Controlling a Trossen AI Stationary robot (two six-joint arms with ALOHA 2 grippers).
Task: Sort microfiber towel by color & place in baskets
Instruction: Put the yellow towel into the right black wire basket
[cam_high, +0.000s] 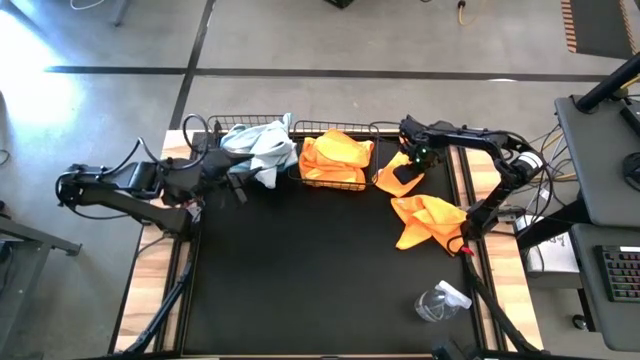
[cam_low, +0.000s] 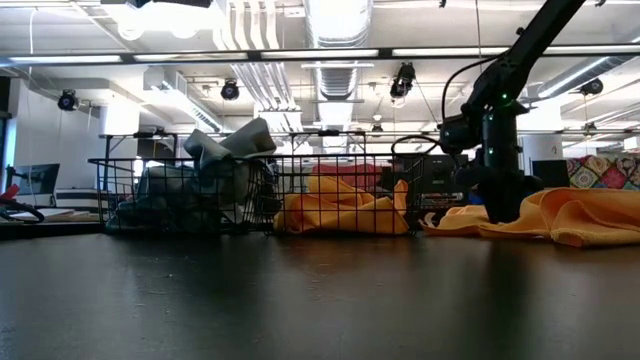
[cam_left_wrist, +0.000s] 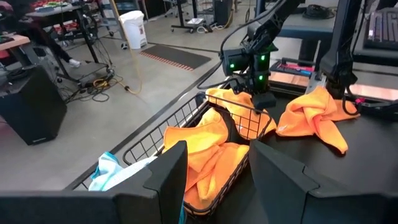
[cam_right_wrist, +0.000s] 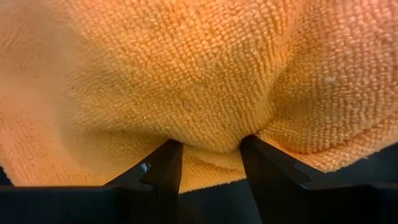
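Two black wire baskets stand at the table's far edge. The left basket (cam_high: 212, 124) holds pale blue-grey towels (cam_high: 256, 148); the right basket (cam_high: 345, 186) holds orange towels (cam_high: 335, 155). Just right of it an orange towel (cam_high: 388, 180) lies crumpled on the table, with my right gripper (cam_high: 407, 172) down on it, open. A second orange towel (cam_high: 428, 220) lies nearer. My left gripper (cam_left_wrist: 214, 177) hovers open beside the left basket, with nothing between its fingers. My right gripper comes from above, pointing down, and its open fingertips (cam_right_wrist: 163, 163) sink into the top of the orange towel. A hump of cloth (cam_right_wrist: 208, 127) bulges up between the two fingers. The towel lies on the table.
A clear plastic spray bottle (cam_high: 440, 300) lies near the table's front right. The black mat in front of the baskets (cam_high: 300, 270) is bare on the left and in the middle. Cables and the arm's base stand at the right edge.
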